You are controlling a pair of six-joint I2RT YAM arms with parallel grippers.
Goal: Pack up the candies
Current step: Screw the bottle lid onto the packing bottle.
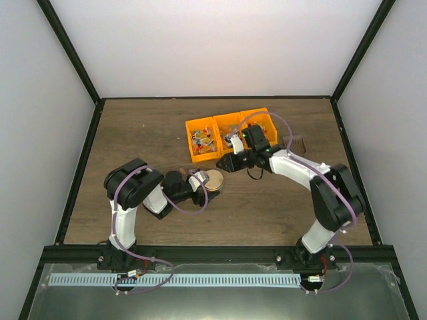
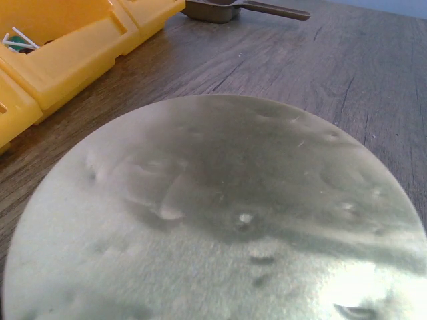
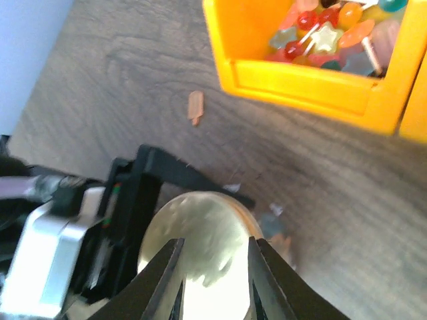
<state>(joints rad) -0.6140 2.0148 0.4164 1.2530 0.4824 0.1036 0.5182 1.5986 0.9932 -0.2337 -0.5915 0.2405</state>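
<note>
The candies [image 1: 202, 141] are tiny mixed-colour sweets piled in the compartments of the orange bin [image 1: 227, 123]; the right wrist view has them at the top right [image 3: 327, 33]. The round cream lid [image 1: 214, 179] lies flat on a round container just in front of the bin. My left gripper [image 1: 200, 185] grips that container, its black fingers [image 3: 173, 170] running along its sides. The lid [image 2: 220, 213] fills the left wrist view and hides those fingers there. My right gripper [image 3: 215, 243] hovers just above the lid [image 3: 200, 227], open, with nothing between its fingers.
One loose pale-orange candy [image 3: 195, 107] lies on the wood in front of the bin [image 3: 300, 80]. A few blurred small pieces [image 3: 277, 223] show by the lid's right edge. The brown scoop [image 2: 227, 8] lies on the table to the right of the bin [image 2: 73, 60].
</note>
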